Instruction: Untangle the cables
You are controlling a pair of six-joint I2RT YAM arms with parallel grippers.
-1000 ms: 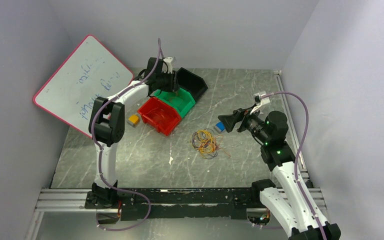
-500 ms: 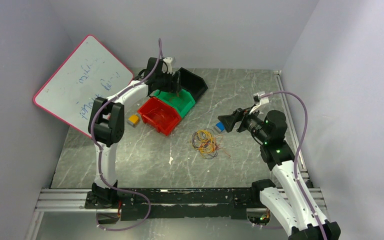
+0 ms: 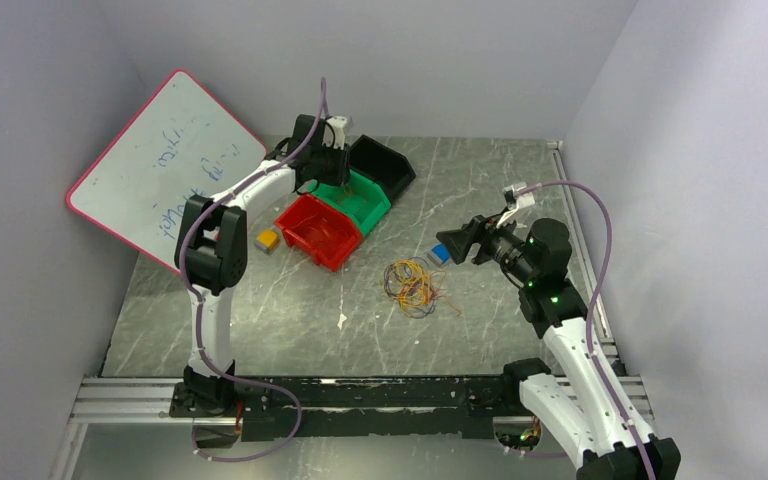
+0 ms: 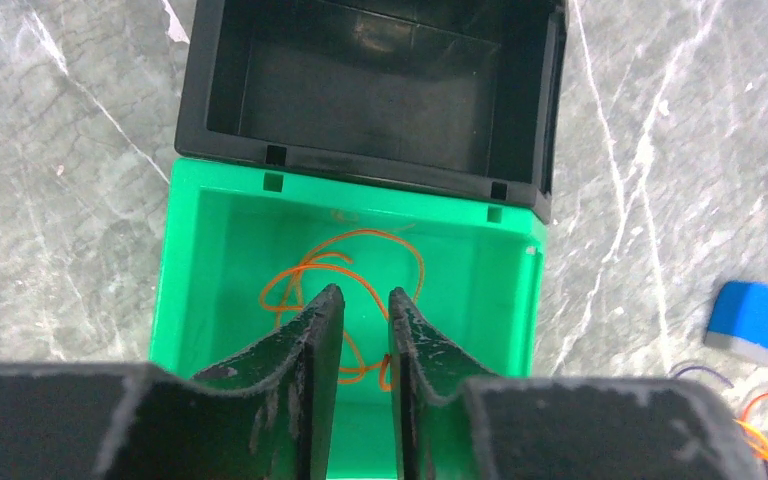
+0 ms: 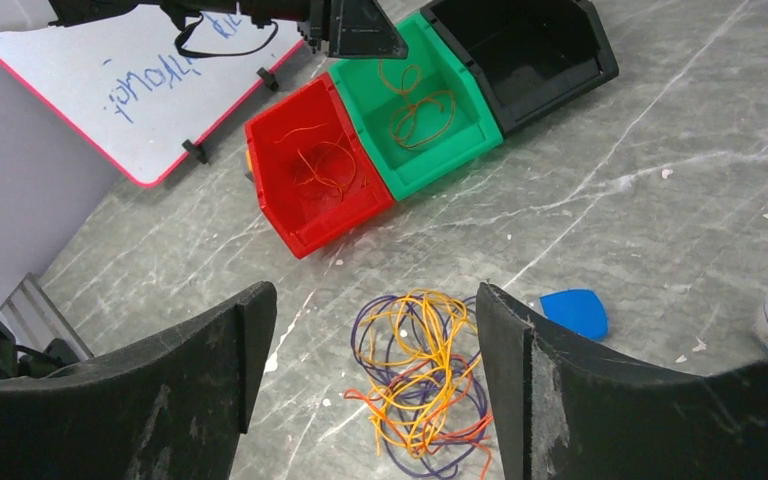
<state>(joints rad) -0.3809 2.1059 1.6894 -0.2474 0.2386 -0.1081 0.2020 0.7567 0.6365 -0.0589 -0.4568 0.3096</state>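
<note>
Left gripper (image 4: 365,298): jaws barely parted, gripping nothing.
Orange cable (image 4: 358,233): loose in the green bin (image 4: 210,250), directly below it.
Right gripper (image 5: 375,295): jaws wide, empty.
Cable tangle (image 5: 422,380): on the table (image 5: 660,200), below it.

We find a cable (image 5: 420,105) in the middle bin (image 5: 440,165), the far bin (image 5: 560,85) behind it, tangled cables (image 5: 420,385) on the table (image 5: 660,200) rightward.

Left arm (image 3: 210,322) and right arm (image 3: 577,365) were white, black-jointed, lilac-cabled; left gripper (image 4: 363,295) and right gripper (image 5: 372,290) were black.
</note>
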